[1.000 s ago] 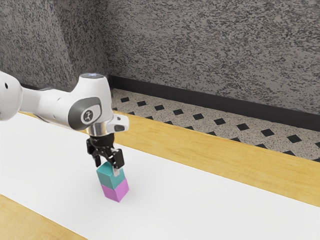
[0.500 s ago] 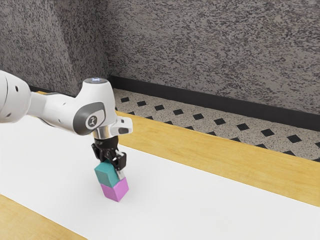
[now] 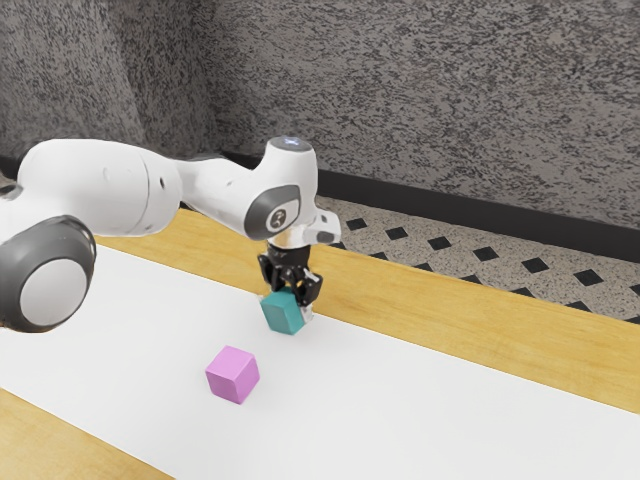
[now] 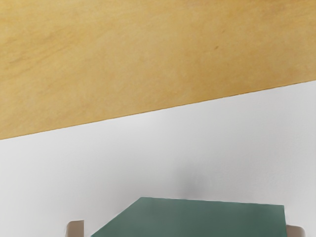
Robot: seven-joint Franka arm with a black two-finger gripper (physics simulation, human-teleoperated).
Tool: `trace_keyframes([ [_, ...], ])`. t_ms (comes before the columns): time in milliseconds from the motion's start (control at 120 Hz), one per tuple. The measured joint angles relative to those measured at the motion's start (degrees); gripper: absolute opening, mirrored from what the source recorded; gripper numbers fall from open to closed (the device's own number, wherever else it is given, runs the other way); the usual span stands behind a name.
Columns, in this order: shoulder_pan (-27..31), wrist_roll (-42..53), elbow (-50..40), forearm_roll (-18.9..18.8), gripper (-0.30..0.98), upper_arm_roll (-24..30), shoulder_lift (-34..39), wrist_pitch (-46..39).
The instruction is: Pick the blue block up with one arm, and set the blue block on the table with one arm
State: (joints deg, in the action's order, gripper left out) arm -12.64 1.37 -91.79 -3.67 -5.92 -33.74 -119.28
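In the exterior view my gripper (image 3: 286, 304) is shut on the teal-blue block (image 3: 283, 313), with a finger on either side of it. They are near the far edge of the white strip; whether the block's underside touches the surface I cannot tell. At the wrist view's lower edge the same block (image 4: 212, 219) lies between the fingertips of my gripper (image 4: 185, 230). The white-and-wood table (image 3: 430, 400) is below.
A pink block (image 3: 232, 375) stands by itself on the white surface, nearer the exterior camera than my gripper. Beyond the white strip runs a yellow wooden border (image 3: 480, 310), and past it a patterned floor and a grey wall.
The blue block has come off the pink one and travelled with my gripper toward the exterior view's right and the far edge. The pink block has stayed where it was.
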Motion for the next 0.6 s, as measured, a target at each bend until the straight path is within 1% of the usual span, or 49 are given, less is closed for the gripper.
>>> trace_keyframes([
  [8, -0.05, -0.05, 0.10, 0.01, 0.09, 0.01, -0.24, 0.05],
  [58, -0.37, -0.08, 0.40, 0.55, 0.25, 0.06, -1.09, 0.37],
  [125, -0.57, 0.35, 0.54, 1.81, 0.43, 0.10, -1.49, 0.75],
  [175, -0.66, 0.81, 0.59, 2.70, 0.44, 0.11, -1.58, 1.00],
  [292, -0.95, 1.70, 0.66, 3.73, 0.52, 0.12, -1.47, 1.39],
  [325, -0.97, 1.93, 0.67, 3.85, 0.54, 0.12, -0.43, 1.49],
  [425, -0.62, 2.51, -0.37, 3.76, 0.59, 0.05, 9.62, 1.90],
  [550, 0.41, 3.08, -6.68, 3.47, 0.62, -0.20, 22.81, 2.28],
  [600, 0.56, 3.26, -8.52, 3.13, 0.63, -0.21, 26.67, 2.74],
])
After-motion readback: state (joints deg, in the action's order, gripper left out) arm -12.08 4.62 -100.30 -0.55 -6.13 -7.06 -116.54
